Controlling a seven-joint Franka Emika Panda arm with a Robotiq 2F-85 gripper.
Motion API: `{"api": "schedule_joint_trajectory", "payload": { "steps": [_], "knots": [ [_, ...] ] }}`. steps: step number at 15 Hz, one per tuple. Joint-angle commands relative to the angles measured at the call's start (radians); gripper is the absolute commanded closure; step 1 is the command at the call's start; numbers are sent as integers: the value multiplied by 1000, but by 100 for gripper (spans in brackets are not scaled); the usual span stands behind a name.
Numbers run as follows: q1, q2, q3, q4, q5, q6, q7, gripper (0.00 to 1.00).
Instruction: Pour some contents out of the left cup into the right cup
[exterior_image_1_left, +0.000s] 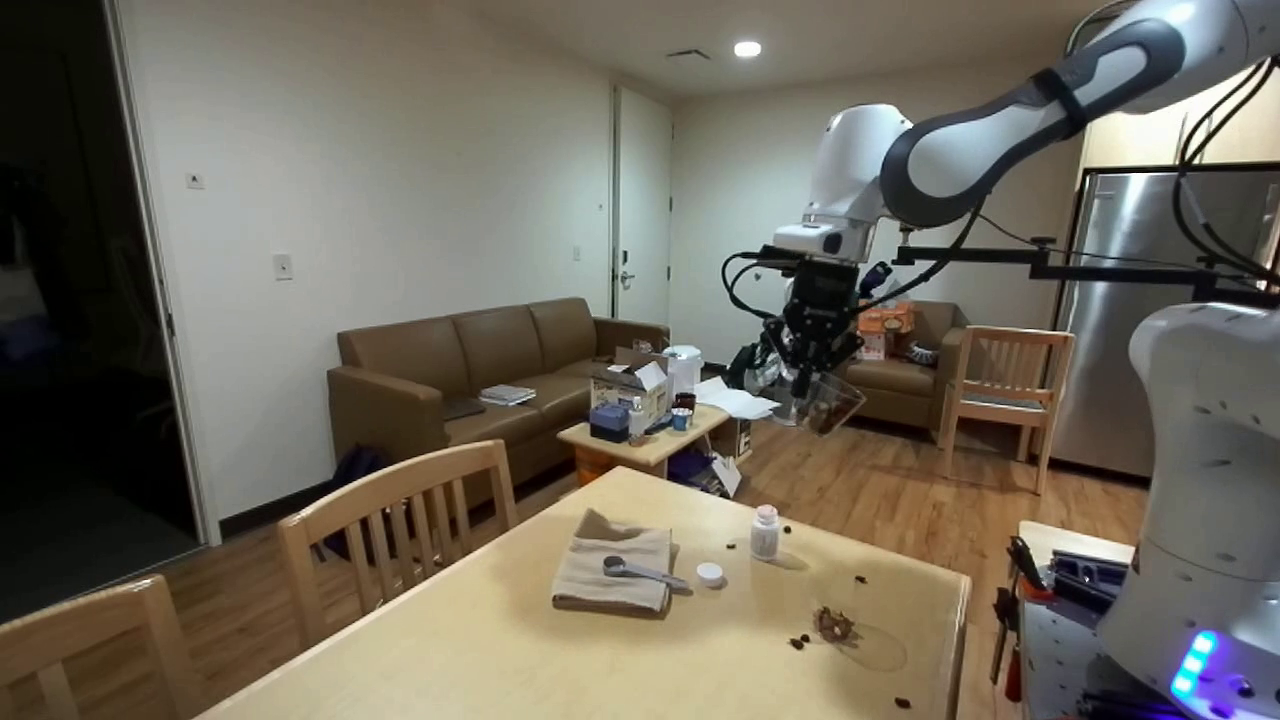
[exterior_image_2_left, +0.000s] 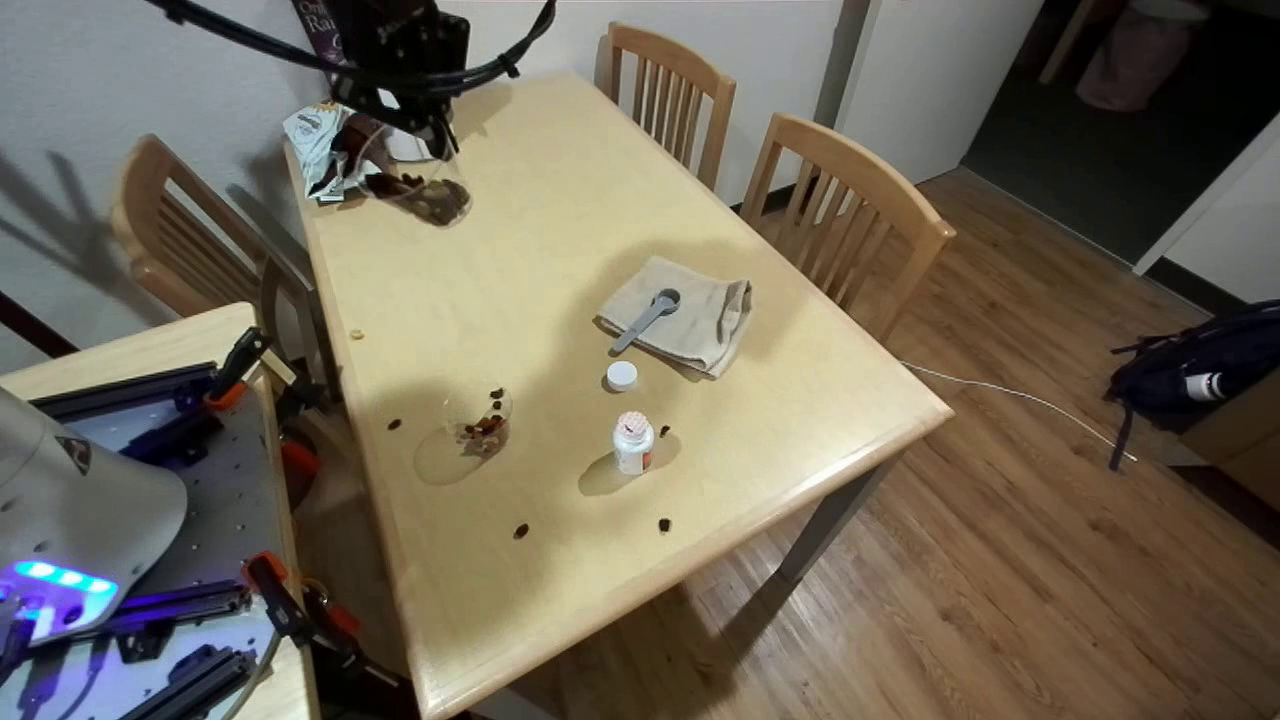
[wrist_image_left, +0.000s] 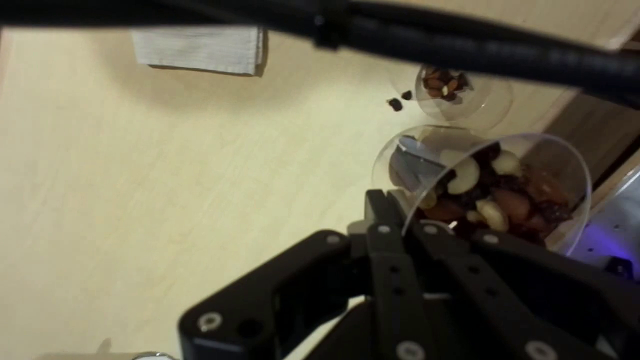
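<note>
- You have your gripper (wrist_image_left: 387, 197) at the bottom of the wrist view, right of centre, its fingers pressed together and pinching the thin wall of the held cup (exterior_image_2_left: 428, 170)
- That clear cup is tilted and up off the table (exterior_image_2_left: 530, 290), at the upper left of an exterior view
- Inside it you can see pale nuts and red-brown pieces (wrist_image_left: 515, 205), right of centre in the wrist view
- The table cup (exterior_image_2_left: 460, 408), also clear, sits well apart from it, lower left of centre in an exterior view, with some brown nuts (wrist_image_left: 445, 82) in it
- Near that cup you have a few loose dark bits (exterior_image_2_left: 521, 531) scattered on the tabletop
- Around the middle of an exterior view you find a white bottle (exterior_image_2_left: 633, 450), a white lid (exterior_image_2_left: 621, 376) near it, and a folded cloth (exterior_image_2_left: 700, 340) with a grey scoop (exterior_image_2_left: 650, 315) lying across it
</note>
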Motion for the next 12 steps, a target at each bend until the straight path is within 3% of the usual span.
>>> {"api": "schedule_joint_trajectory", "payload": {
  "steps": [1, 2, 7, 12],
  "knots": [
    [-92, 102, 140, 75, 19, -94, -14, 96],
    [-114, 56, 150, 22, 35, -43, -26, 96],
    [-138, 99, 190, 48, 32, -61, -17, 97],
    [-186, 140, 299, 49, -115, -13, 12, 96]
  ]
}}
